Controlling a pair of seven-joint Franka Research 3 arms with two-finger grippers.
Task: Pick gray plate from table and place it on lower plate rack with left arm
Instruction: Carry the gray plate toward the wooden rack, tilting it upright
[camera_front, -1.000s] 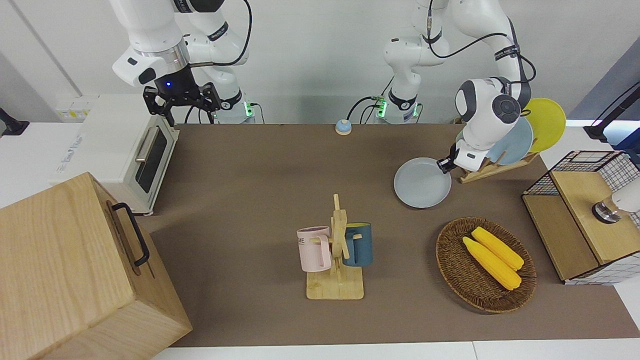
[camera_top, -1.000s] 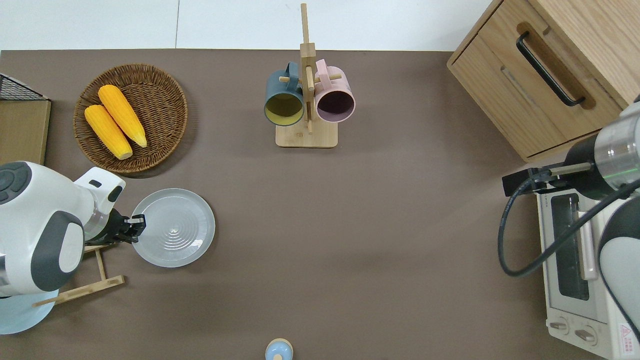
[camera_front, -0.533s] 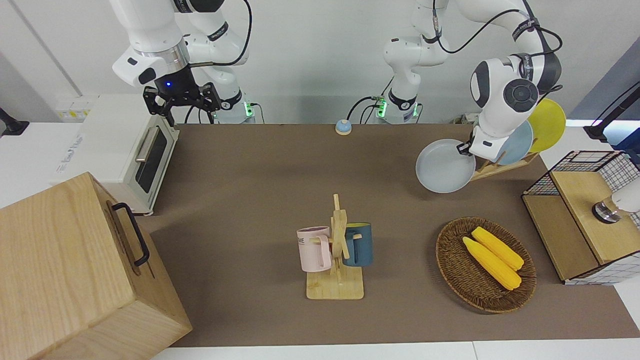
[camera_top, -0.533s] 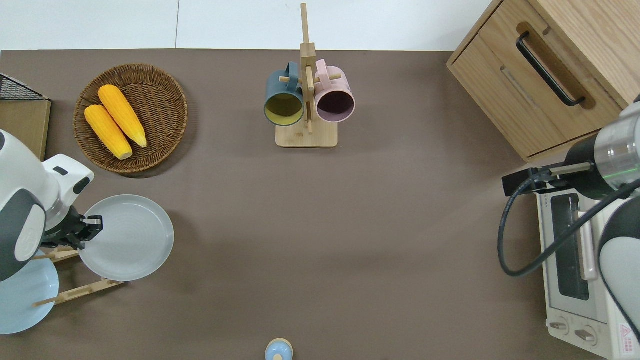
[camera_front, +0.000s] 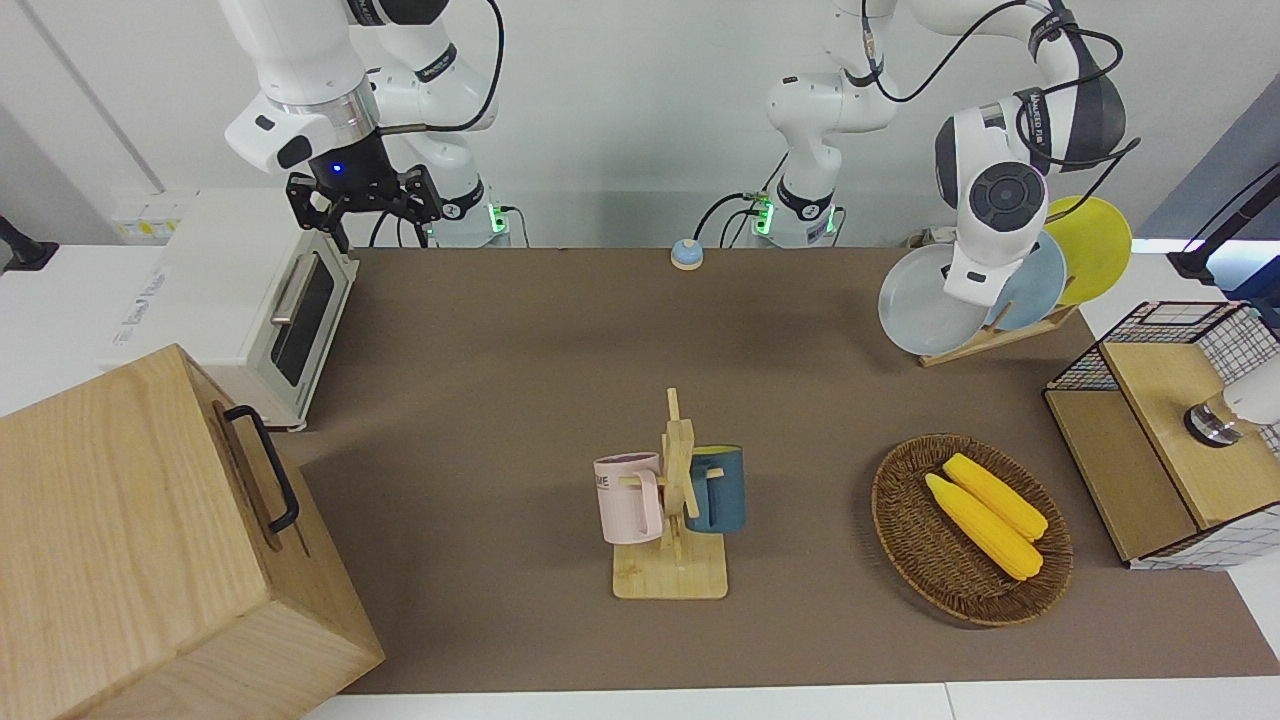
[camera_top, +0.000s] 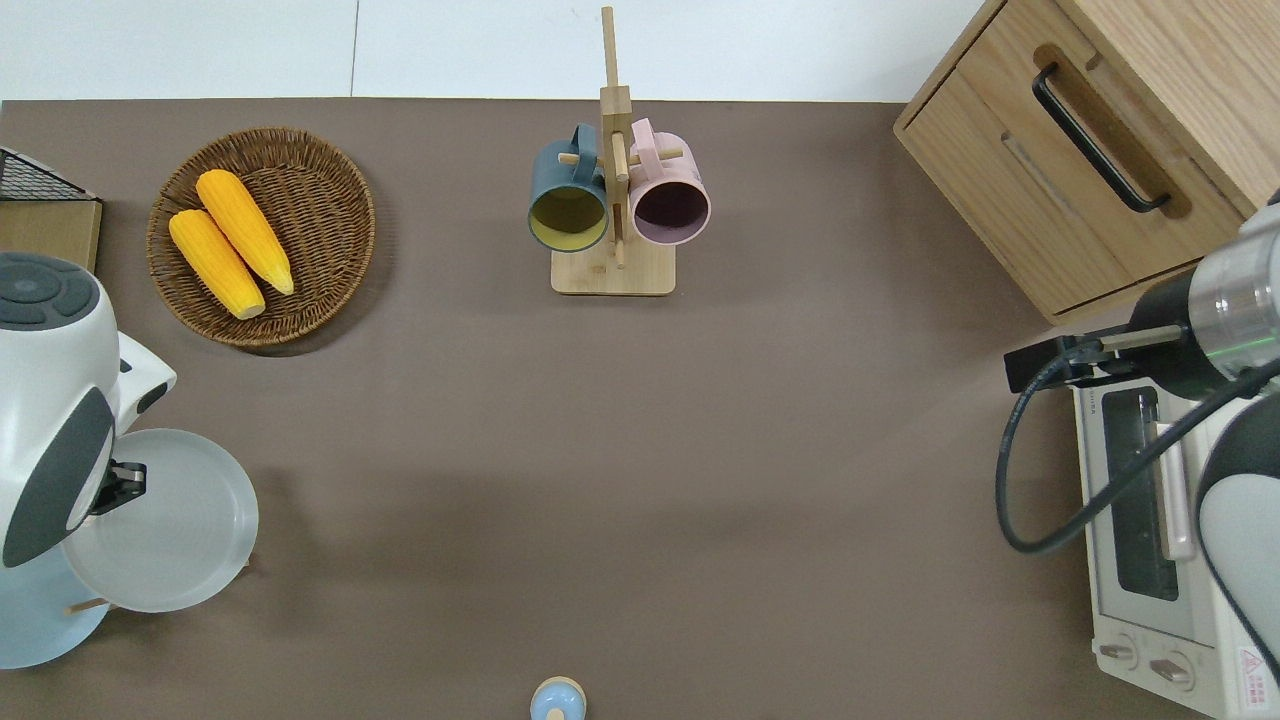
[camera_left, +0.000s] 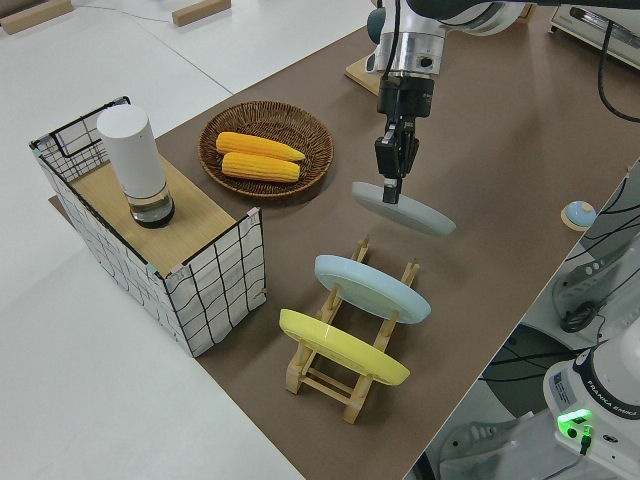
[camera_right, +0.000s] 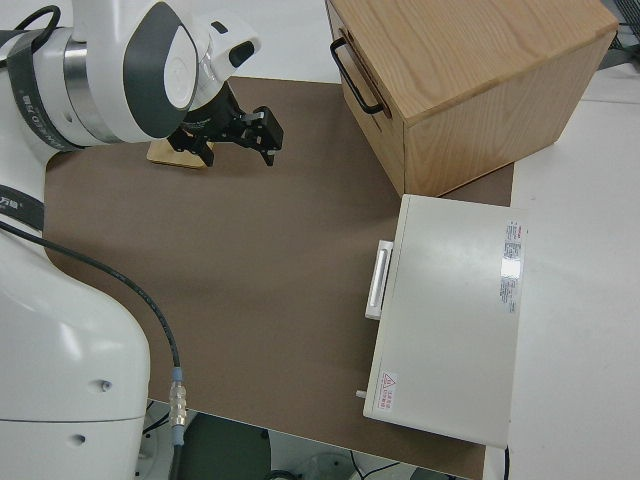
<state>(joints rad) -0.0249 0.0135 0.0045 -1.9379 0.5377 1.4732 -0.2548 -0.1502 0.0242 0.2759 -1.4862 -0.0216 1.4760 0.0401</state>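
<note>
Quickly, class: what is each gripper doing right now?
Left gripper: shut on the gray plate, held in the air.
Right gripper: open, parked.

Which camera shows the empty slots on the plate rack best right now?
The left side view: the lower plate rack shows whole, with free pegs near the held gray plate. In the front view, plates and arm cover most of it; overhead shows slat tips; the right side view shows none.

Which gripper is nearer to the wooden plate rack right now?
Left. The left gripper holds the gray plate over the plate rack end of the table; the right gripper is parked.
</note>
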